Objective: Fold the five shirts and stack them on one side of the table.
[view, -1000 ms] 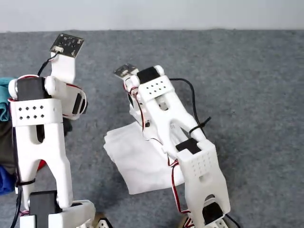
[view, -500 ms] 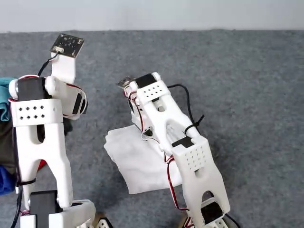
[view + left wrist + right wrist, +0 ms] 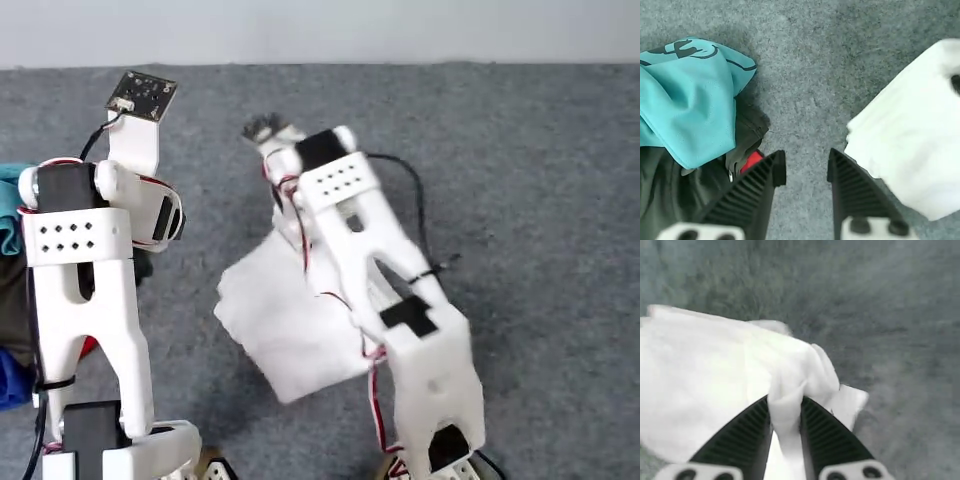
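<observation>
- Right pincer (image 3: 785,402): I am clamping both jaws on a bunched-up fold of the white shirt (image 3: 705,375). The cloth is filling the gap between them.
- Just beyond the fold, the rest of the white shirt is lying in a loose, partly folded heap on the grey table (image 3: 900,315). One corner is sticking out beside the pinched part.
- Left pincer (image 3: 806,159): I am holding the jaws apart with nothing between them, hanging over bare table.
- Past one jaw, the white shirt's edge is lying near it. Past the other, a teal shirt (image 3: 687,95) is lying crumpled on top of a dark garment (image 3: 660,195), with a scrap of red cloth (image 3: 753,161) peeking out just beside the jaw.
- From above, my right arm (image 3: 370,260) is stretching over the white shirt, which is sitting near the table's middle, between the two arms.
- My left arm (image 3: 80,270) is standing beside the pile at the table's left edge, where a blue garment (image 3: 10,375) is also lying.
</observation>
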Tool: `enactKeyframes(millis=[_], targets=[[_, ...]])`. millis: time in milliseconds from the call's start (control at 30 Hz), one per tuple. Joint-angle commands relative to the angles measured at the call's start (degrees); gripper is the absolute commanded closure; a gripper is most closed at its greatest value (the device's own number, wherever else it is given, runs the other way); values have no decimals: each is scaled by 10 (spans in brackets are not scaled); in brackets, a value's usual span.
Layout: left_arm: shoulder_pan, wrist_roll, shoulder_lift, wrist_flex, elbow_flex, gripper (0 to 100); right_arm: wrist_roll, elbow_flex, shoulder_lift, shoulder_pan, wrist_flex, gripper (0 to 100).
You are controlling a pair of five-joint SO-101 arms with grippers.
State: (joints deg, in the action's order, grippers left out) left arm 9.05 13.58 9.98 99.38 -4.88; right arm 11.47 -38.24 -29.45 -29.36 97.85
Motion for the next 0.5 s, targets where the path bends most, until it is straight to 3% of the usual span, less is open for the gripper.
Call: enactKeyframes(millis=[0, 333, 467], targets=[[-3, 6, 18, 2, -2, 855, -7, -17, 132, 31, 6, 990], [-3, 5, 18, 2, -2, 855, -5, -17, 462, 46, -67, 990], [-3, 5, 18, 2, -1, 855, -5, -14, 531, 76, -76, 990]])
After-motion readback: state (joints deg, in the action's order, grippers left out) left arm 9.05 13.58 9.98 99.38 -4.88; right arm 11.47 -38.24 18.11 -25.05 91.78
